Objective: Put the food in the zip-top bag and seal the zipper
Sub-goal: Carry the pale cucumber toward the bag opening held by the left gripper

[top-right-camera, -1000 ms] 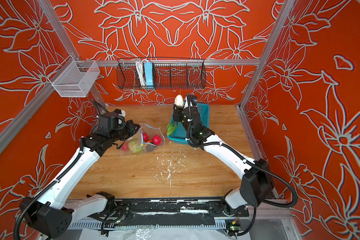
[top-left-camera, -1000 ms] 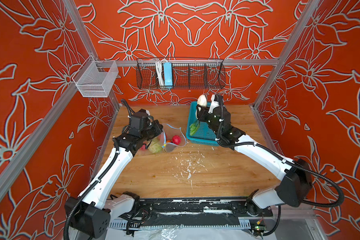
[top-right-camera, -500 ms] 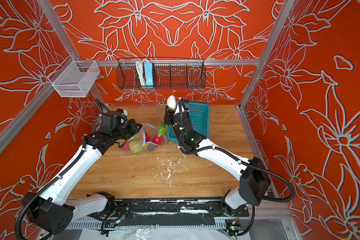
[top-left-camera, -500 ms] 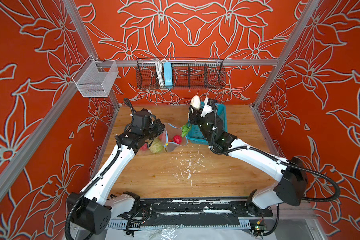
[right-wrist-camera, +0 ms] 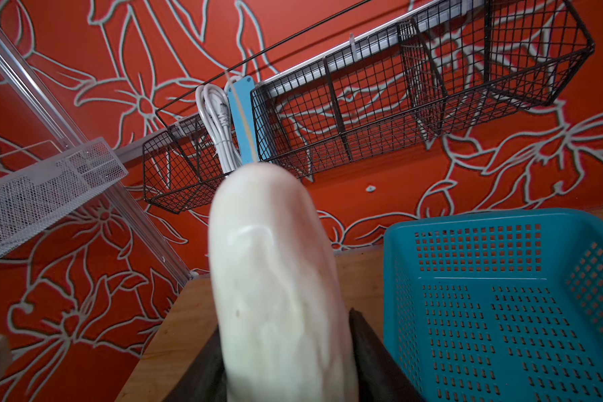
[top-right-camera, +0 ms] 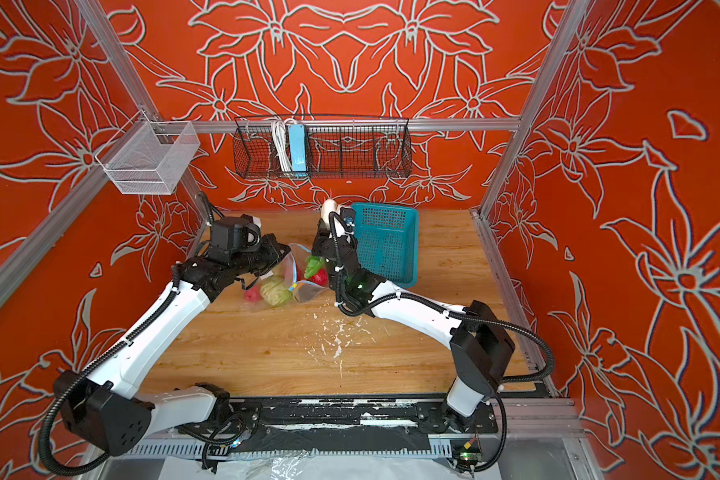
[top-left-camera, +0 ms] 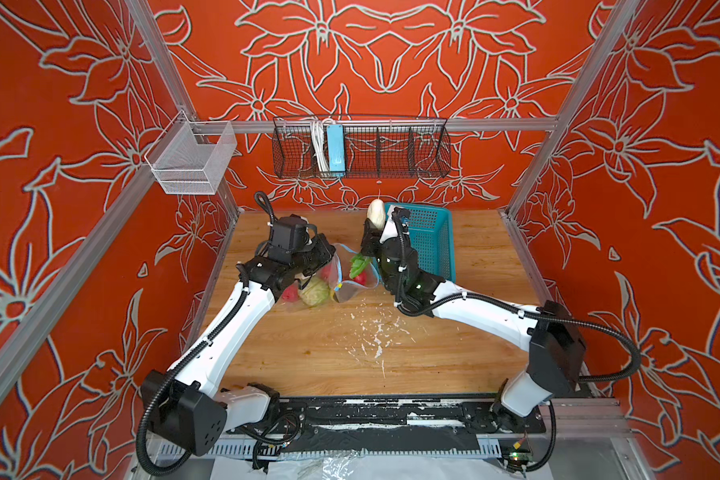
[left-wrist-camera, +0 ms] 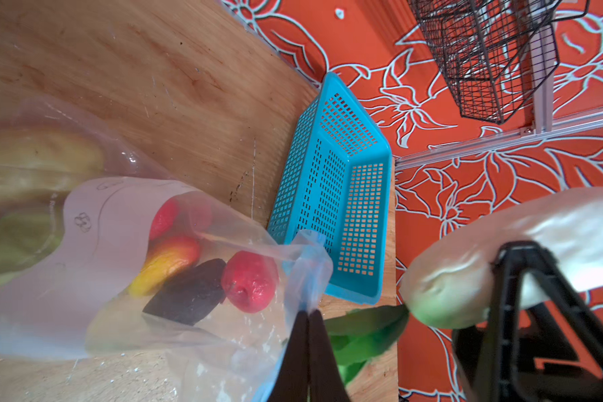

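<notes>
The clear zip-top bag (top-left-camera: 335, 276) (top-right-camera: 287, 270) (left-wrist-camera: 94, 222) lies on the wooden table with its mouth held up. My left gripper (left-wrist-camera: 308, 315) (top-left-camera: 328, 258) is shut on the mouth edge with the blue zipper (left-wrist-camera: 308, 264). Inside the bag lie a red fruit (left-wrist-camera: 249, 282), a dark avocado (left-wrist-camera: 188, 296), an orange-yellow pepper (left-wrist-camera: 168, 261) and a green cabbage (top-left-camera: 314, 292). My right gripper (right-wrist-camera: 286, 334) (top-left-camera: 373, 235) is shut on the white radish (right-wrist-camera: 272, 271) (top-left-camera: 376, 212) (left-wrist-camera: 502, 257). The radish stands upright, its green leaves (top-left-camera: 358, 266) hanging at the bag's mouth.
The teal perforated basket (top-left-camera: 431, 241) (top-right-camera: 387, 245) (left-wrist-camera: 331, 195) (right-wrist-camera: 502, 296) stands just right of my right gripper. A black wire rack (top-left-camera: 391, 149) with a light-blue power strip (top-left-camera: 335, 149) and a white mesh bin (top-left-camera: 192, 160) hang on the walls. White flecks (top-left-camera: 375, 332) dot the table.
My right arm has carried the radish leftwards from over the teal basket to the bag's mouth. The left gripper has kept its hold on the bag edge, shifting slightly.
</notes>
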You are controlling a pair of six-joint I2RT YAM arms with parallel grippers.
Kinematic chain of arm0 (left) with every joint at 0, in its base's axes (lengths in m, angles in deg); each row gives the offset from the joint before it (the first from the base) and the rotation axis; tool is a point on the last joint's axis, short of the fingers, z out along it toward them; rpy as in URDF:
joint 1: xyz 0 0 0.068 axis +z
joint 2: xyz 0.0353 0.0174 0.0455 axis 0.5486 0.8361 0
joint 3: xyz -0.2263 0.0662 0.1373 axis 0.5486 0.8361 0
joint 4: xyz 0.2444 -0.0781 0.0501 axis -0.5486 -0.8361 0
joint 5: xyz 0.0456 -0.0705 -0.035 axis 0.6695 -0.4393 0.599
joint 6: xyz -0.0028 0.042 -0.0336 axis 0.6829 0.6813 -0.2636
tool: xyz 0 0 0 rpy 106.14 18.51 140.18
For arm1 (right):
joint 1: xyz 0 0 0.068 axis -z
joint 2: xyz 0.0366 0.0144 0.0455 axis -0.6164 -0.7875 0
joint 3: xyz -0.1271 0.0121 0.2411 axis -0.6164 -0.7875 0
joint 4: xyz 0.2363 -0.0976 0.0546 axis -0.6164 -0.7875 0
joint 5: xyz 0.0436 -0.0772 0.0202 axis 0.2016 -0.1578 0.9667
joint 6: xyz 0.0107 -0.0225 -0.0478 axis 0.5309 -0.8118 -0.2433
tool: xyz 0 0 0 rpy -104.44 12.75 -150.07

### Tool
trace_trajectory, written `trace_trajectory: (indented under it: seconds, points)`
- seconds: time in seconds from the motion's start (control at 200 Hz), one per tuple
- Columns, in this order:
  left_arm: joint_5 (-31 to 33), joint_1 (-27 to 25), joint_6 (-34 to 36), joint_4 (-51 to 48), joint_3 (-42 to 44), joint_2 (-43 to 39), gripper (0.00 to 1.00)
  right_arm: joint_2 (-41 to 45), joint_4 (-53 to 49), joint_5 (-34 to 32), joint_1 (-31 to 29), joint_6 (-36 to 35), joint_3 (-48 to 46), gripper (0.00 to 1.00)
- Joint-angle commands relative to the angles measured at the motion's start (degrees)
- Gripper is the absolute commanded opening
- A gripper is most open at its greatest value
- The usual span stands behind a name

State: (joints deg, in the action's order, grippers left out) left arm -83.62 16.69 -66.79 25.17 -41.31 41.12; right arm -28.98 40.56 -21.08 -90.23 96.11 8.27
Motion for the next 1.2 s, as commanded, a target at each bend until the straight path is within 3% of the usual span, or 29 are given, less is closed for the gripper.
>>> trace_trajectory:
  seconds: [0.0,0.641,0.816,1.196]
  points:
    - [-1.17,-0.38,-1.4,1.1,-2.4,0.59,0.0,-1.4,5.92,-3.04,-0.64,-2.98,2.16,0.31]
    - [-1.44,-0.55,-1.39,-0.58,-5.46,2.57,0.0,-5.4,15.47,-6.51,-1.12,-9.93,4.77,0.32]
    - [-1.2,-0.56,-1.08,-1.0,-4.53,1.52,0.0,-7.26,17.61,-4.24,-0.58,-12.12,6.11,0.32]
    - [-2.7,-0.64,-0.88,-1.04,-3.04,0.89,0.0,-0.96,19.33,-6.02,1.53,-12.29,-2.51,0.33]
